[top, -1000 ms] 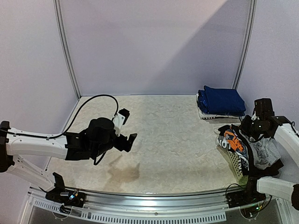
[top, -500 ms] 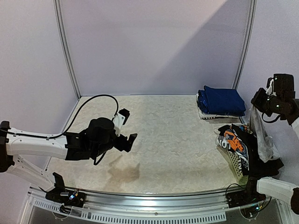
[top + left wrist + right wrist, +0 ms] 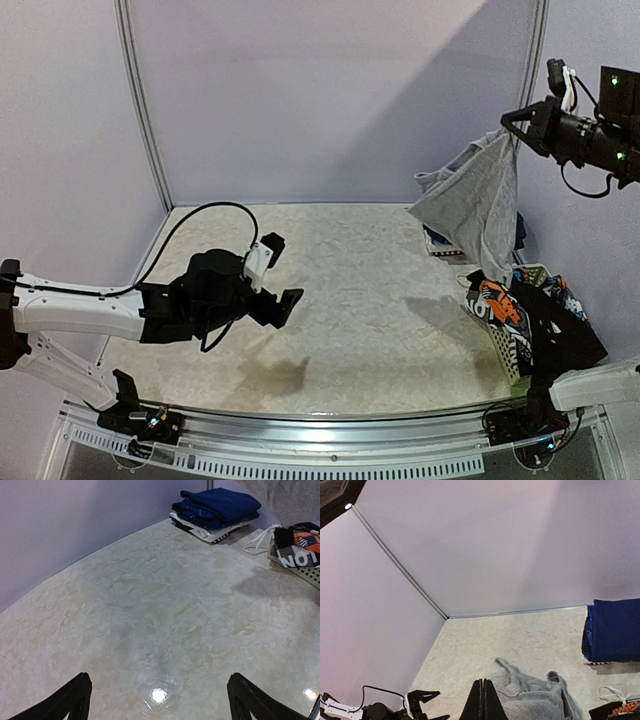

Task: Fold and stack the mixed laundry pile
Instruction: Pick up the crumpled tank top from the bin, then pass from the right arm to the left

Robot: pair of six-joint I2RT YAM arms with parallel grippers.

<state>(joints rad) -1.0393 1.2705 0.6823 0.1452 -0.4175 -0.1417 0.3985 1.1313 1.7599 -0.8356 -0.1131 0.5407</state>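
My right gripper (image 3: 511, 124) is raised high at the right and shut on a grey shirt (image 3: 476, 203), which hangs from it above the table. In the right wrist view the shut gripper (image 3: 483, 683) shows with the grey shirt (image 3: 535, 704) bunched beside it. The rest of the mixed laundry pile (image 3: 545, 318), black and orange-printed pieces, lies in a white lattice basket (image 3: 509, 366) at the right edge. My left gripper (image 3: 284, 274) hovers open over the bare left part of the table, empty (image 3: 159, 680).
A folded navy stack (image 3: 217, 507) sits at the back right, partly hidden behind the hanging shirt in the top view. The basket with printed cloth (image 3: 300, 555) stands near it. Purple walls enclose the marbled table (image 3: 350, 300).
My right arm has risen from the basket to high up, pulling the grey shirt out so it hangs free. The left gripper has shifted slightly to the right.
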